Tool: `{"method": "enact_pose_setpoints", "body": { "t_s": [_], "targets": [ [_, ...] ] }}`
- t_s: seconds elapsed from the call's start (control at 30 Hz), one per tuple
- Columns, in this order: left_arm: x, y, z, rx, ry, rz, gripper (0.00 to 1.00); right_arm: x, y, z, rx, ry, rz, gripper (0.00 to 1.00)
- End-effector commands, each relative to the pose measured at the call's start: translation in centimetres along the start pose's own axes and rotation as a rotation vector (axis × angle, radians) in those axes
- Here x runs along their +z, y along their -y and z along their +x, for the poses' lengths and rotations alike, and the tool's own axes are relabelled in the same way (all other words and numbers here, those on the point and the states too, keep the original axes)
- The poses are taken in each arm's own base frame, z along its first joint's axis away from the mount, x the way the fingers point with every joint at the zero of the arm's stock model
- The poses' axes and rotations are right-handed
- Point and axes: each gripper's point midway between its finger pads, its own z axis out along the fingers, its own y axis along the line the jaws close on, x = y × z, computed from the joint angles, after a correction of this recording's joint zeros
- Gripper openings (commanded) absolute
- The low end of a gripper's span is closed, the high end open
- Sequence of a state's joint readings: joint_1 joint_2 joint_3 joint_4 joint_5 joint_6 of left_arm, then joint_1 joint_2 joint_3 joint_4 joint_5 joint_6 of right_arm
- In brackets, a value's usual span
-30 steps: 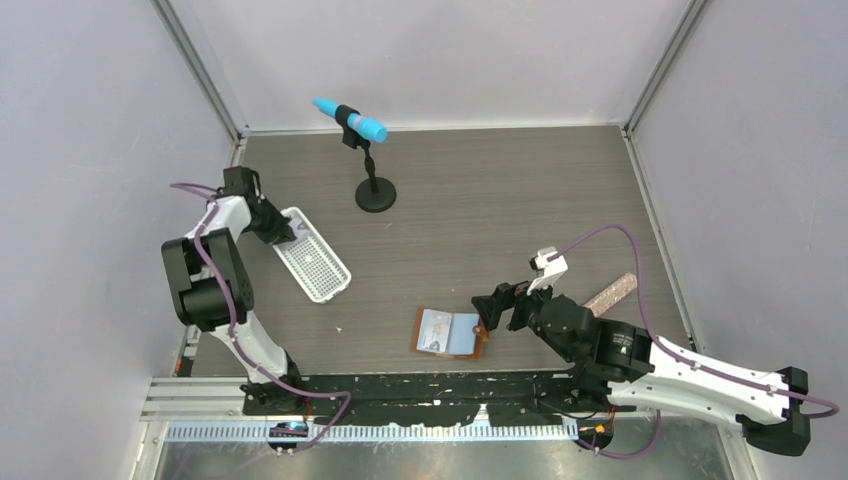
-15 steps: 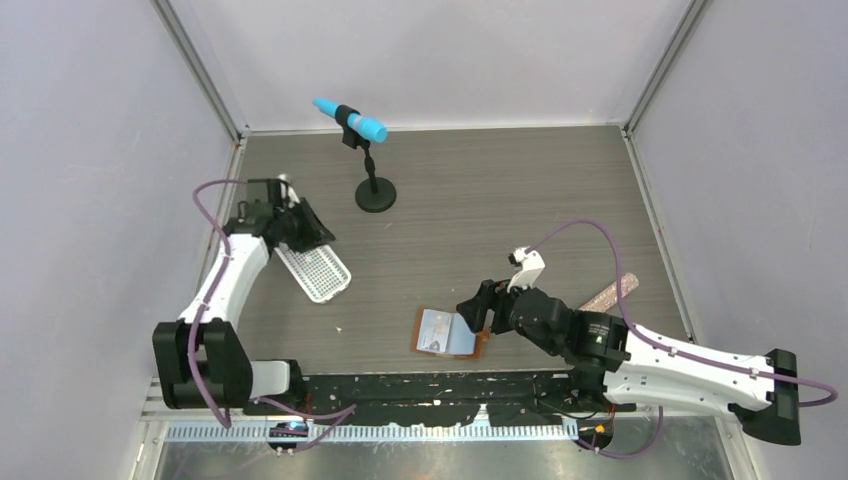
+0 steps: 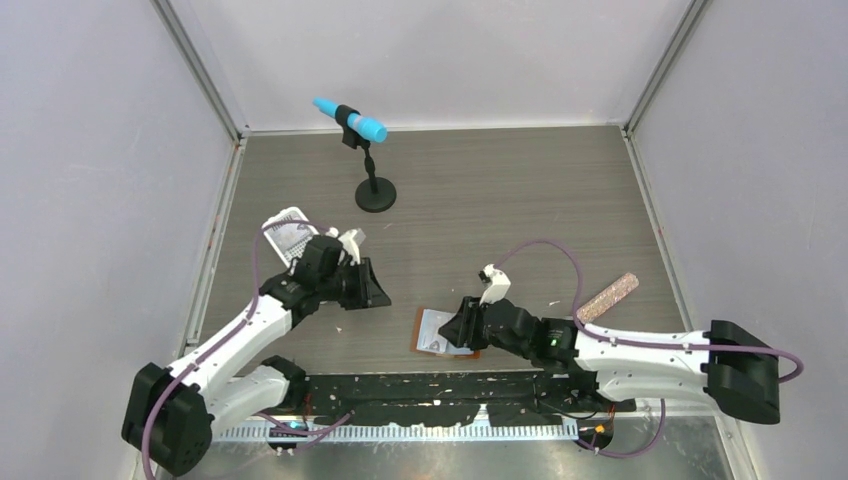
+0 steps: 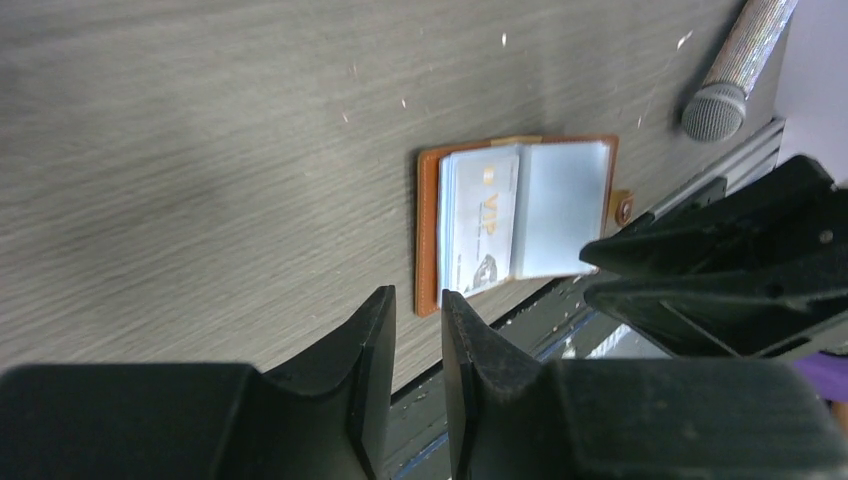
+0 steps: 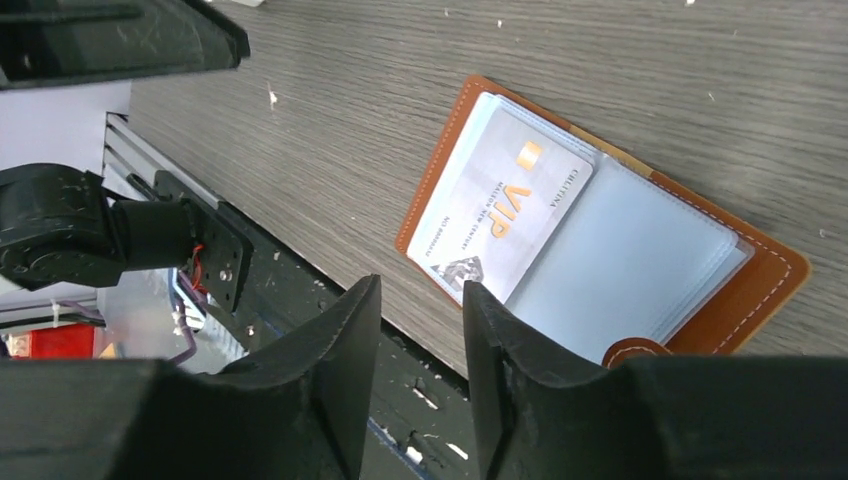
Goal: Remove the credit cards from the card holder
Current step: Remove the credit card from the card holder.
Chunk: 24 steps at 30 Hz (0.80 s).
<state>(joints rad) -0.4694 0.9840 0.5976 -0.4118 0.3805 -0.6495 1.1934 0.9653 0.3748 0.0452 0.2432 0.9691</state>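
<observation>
Our right gripper (image 5: pixel 420 300) hangs just above the card holder (image 5: pixel 625 265), its jaws set to a narrow gap with nothing between them. The left gripper (image 4: pixel 418 310) is likewise narrowly parted and empty, a little off to the holder's other side. The holder lies spread open and flat on the table (image 3: pixel 480 200), close to the near edge between the two arms. Its snap tab (image 5: pixel 635 352) points toward the right arm, and the credit cards (image 5: pixel 500 215) are stacked on one half, the top one printed with "VIP". We cannot tell whether that top card sits inside a clear sleeve or lies loose on it. We judge the step in hand to be the approach for the first pull. To do it well, we would press one gripper down on the bare pocket half so the leather cannot slide or fold shut. The other gripper should come in low and nip only the exposed short edge of the top card. The draw should run flat along the pocket's mouth, not upward, since a thin slick card slips easily and lifting would drag the whole holder along.
</observation>
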Motion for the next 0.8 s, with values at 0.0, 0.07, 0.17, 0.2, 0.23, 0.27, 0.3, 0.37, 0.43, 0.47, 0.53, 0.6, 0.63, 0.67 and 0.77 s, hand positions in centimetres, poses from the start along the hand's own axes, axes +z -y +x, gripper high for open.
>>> {"method": "enact_pose_setpoints", "body": {
  "t_s": [0.0, 0.07, 0.17, 0.2, 0.23, 0.27, 0.3, 0.37, 0.43, 0.47, 0.53, 0.6, 0.63, 0.67, 0.77],
  "targets": [
    [1.3, 2.5, 1.0, 0.019, 0.011, 0.122, 0.26, 0.9, -1.2, -0.6, 0.049, 0.055, -0.076, 0.4],
    [2.0, 3.1, 1.9, 0.029, -0.002, 0.133, 0.26, 1.2, -0.4, 0.0, 0.047, 0.049, -0.058, 0.38],
    [3.0, 4.0, 3.3, 0.051, -0.038, 0.143, 0.26, 1.4, 0.8, 0.6, 0.052, 0.046, -0.037, 0.35],
    [3.3, 4.2, 3.6, 0.054, -0.047, 0.147, 0.26, 1.5, 1.0, 0.7, 0.053, 0.047, -0.032, 0.33],
    [3.7, 4.4, 3.8, 0.057, -0.055, 0.145, 0.26, 1.5, 1.5, 0.8, 0.051, 0.049, -0.021, 0.33],
    [4.1, 4.5, 4.1, 0.059, -0.066, 0.144, 0.25, 1.5, 1.9, 1.0, 0.048, 0.048, -0.011, 0.32],
    [4.5, 4.6, 4.4, 0.063, -0.078, 0.144, 0.25, 1.6, 2.3, 1.1, 0.047, 0.05, 0.001, 0.31],
    [5.3, 4.6, 4.9, 0.066, -0.095, 0.142, 0.24, 1.7, 3.1, 1.3, 0.041, 0.053, 0.018, 0.3],
    [6.1, 4.5, 5.5, 0.062, -0.113, 0.136, 0.23, 1.8, 3.7, 1.7, 0.038, 0.052, 0.024, 0.29],
    [6.5, 4.5, 5.8, 0.061, -0.12, 0.137, 0.23, 1.8, 4.1, 1.9, 0.039, 0.05, 0.025, 0.28],
    [7.2, 4.6, 6.2, 0.065, -0.127, 0.144, 0.23, 1.9, 4.7, 2.2, 0.035, 0.047, 0.036, 0.28],
    [7.9, 4.5, 6.5, 0.069, -0.137, 0.143, 0.22, 2.0, 5.2, 2.4, 0.032, 0.046, 0.043, 0.27],
    [8.3, 4.5, 6.7, 0.069, -0.145, 0.143, 0.22, 2.1, 5.3, 2.4, 0.033, 0.045, 0.044, 0.28],
    [8.7, 4.3, 7.0, 0.068, -0.158, 0.142, 0.21, 2.1, 5.3, 2.6, 0.034, 0.041, 0.04, 0.28],
    [9.5, 4.0, 7.6, 0.063, -0.183, 0.137, 0.19, 2.2, 5.2, 2.6, 0.033, 0.035, 0.033, 0.28]
  ]
}}
